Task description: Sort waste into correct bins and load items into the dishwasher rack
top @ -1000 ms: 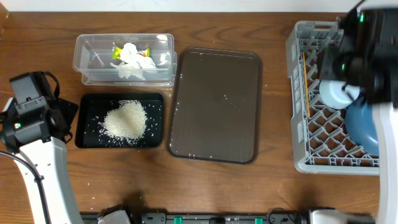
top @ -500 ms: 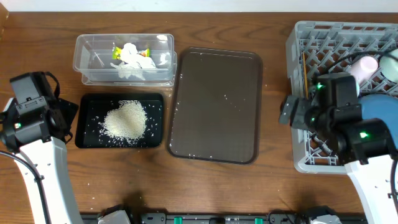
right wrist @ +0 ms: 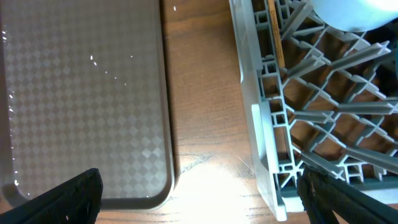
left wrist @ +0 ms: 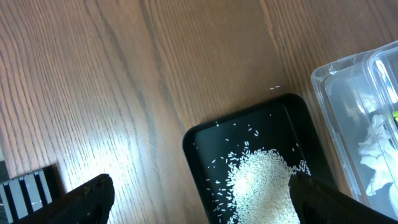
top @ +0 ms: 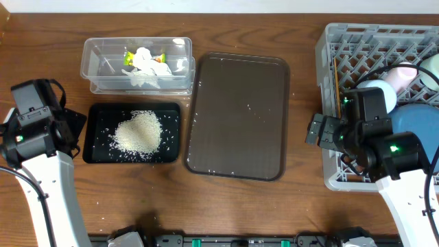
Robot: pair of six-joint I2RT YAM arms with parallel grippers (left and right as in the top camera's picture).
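**Both grippers empty as the rack stands loaded**

The right gripper point(right wrist: 199, 198) hangs with its jaws wide and nothing between them, above the strip of table point(right wrist: 202, 93) between the brown serving tray point(right wrist: 81, 93) and the dishwasher rack point(right wrist: 264, 134). The left gripper point(left wrist: 202, 202) is just as wide and just as empty, near the black tray point(top: 92, 152) that holds the rice point(top: 138, 132).

The chopstick point(top: 337, 88) lies inside the rack, close along the wall nearest the serving tray. Its long axis runs from the robot's side of the table toward the far side. Which end is the tip cannot be told. It looks light, stiff and thin enough to slip through the lattice, so a pinch across its middle would likely serve best.

Deeper in the rack sit the light-blue bowl point(top: 376, 92), the pink cup point(top: 402, 71), the mint-green bowl point(top: 432, 67) and the blue plate point(top: 418, 127). These look hard and smooth, probably best held by the rim.

The tissue point(top: 147, 62) and wrapper point(top: 128, 56) rest in the clear tub point(top: 92, 65).
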